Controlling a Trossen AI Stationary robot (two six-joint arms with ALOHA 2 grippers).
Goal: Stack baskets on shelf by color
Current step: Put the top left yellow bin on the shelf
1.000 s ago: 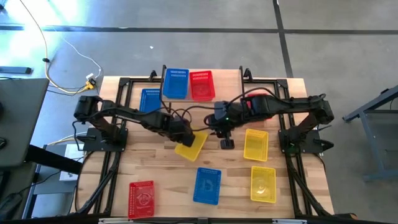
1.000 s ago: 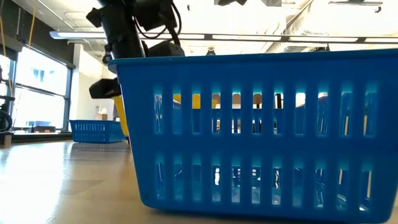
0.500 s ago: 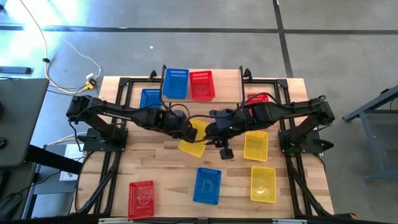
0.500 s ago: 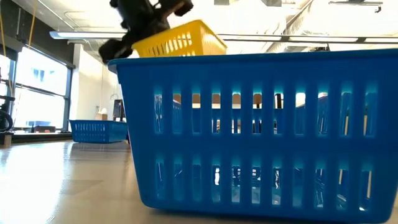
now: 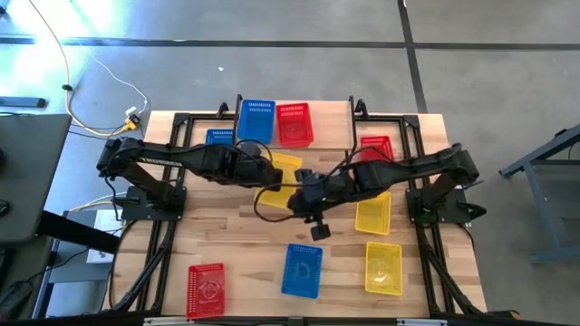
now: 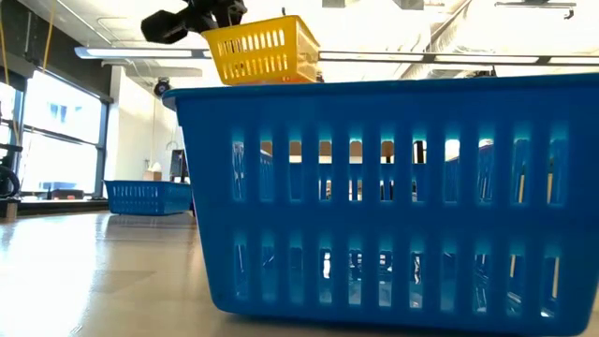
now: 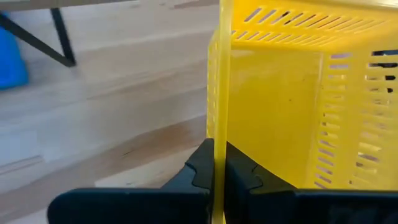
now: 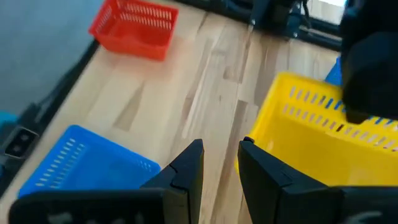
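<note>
Lifted yellow basket [image 5: 285, 169] has moved toward the shelf over the last second; the left gripper [image 5: 260, 172] carried it from mid-table to just short of the shelf edge, and the low view now shows it raised higher and nearly level. Right gripper [image 5: 308, 197] has slid in toward table centre, beside that basket.

Near edge, high view: red basket [image 5: 207, 289] at the left corner, blue basket [image 5: 302, 270] in the middle, yellow basket to the right. Blue one fills the low view.

Mid-table: another yellow basket [image 5: 372, 210] under the right arm. Right gripper fingers [image 8: 188, 167] are apart, holding nothing, pointing at the tabletop [image 5: 227, 235] next to the lifted basket.

Left gripper is clamped on the lifted basket's rim; the wrist view shows the wall pinched between its fingers [image 7: 200, 169].

Far side: blue basket [image 5: 217, 138] left of the shelf, red basket [image 5: 375, 145] to its right. Shelf [image 5: 326, 115] carries one blue basket [image 5: 256, 120] and one red basket [image 5: 294, 123] side by side, right third bare.
</note>
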